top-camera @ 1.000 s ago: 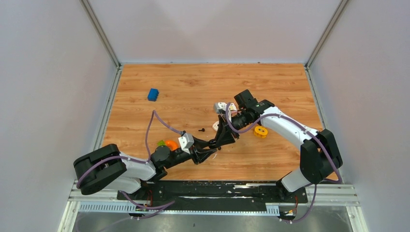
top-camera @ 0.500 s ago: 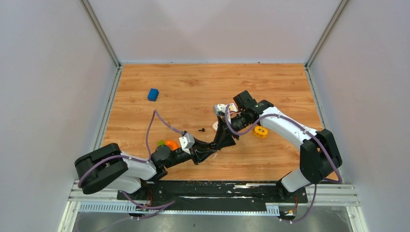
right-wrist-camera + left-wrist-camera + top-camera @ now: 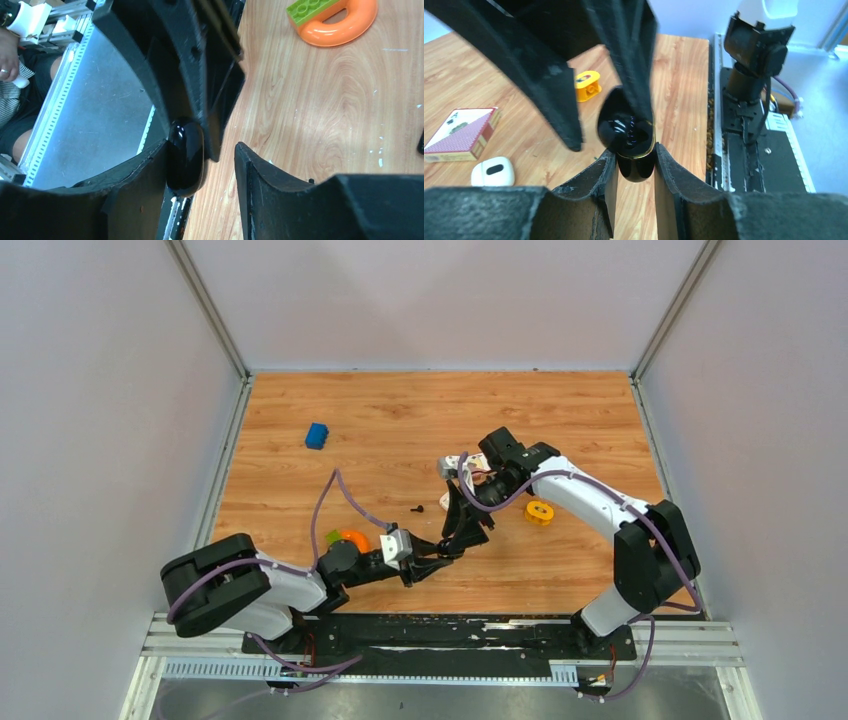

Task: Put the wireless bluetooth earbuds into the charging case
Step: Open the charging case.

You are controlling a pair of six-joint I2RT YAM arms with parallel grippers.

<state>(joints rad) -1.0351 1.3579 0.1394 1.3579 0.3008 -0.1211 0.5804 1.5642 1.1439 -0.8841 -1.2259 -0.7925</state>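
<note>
My left pincer (image 3: 633, 167) is pinching the charging case (image 3: 626, 130) — glossy black with a gold rim — gripped between both fingers. My right pincer (image 3: 202, 147) is spread wide around it, with the case lying against the inner face of one finger (image 3: 150, 170) and well clear of the other. One earbud (image 3: 417, 508), a tiny black piece, lies on the table (image 3: 400, 410) just left of where my two pincers meet — outside the case. I cannot find the second earbud. A yellow ring (image 3: 539, 511) sits near my right arm, and an orange ring (image 3: 352, 538) sits by my left.
</note>
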